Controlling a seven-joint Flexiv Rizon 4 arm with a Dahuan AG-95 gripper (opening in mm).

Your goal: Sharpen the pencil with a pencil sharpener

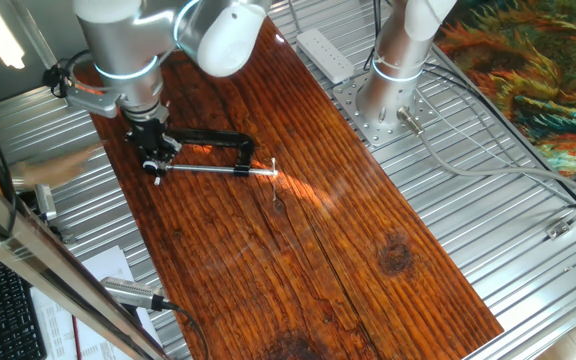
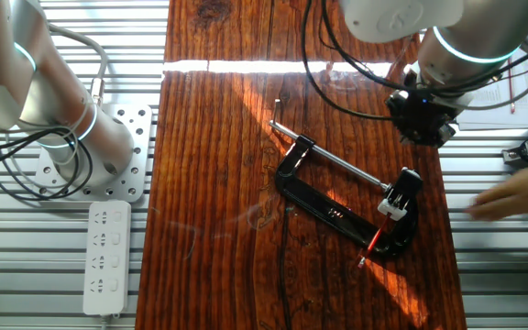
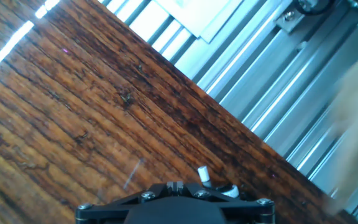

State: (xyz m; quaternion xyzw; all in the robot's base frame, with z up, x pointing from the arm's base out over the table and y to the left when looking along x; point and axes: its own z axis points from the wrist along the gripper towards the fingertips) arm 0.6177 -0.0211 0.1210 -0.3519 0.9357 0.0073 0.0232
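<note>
A black C-shaped clamp [image 2: 333,209] with a long silver screw rod [image 2: 328,156] lies on the wooden board [image 2: 218,183]; it also shows in both fixed views [image 1: 218,140]. A thin red pencil [image 2: 372,243] lies at the clamp's near right end. I cannot tell the small black pencil sharpener apart from the dark clamp end there. My gripper [image 2: 406,135] hangs low over the rod's end away from the handle, just beside the pencil. Its fingers [image 3: 176,185] look pressed together with nothing between them. In one fixed view the gripper [image 1: 156,170] is at the clamp's left end.
A blurred human hand [image 2: 511,197] is at the board's edge near the gripper, also in one fixed view [image 1: 58,165]. A second arm's base [image 1: 383,95] and a white power strip [image 2: 106,252] stand beside the board. Ribbed metal rails [image 3: 278,106] surround it.
</note>
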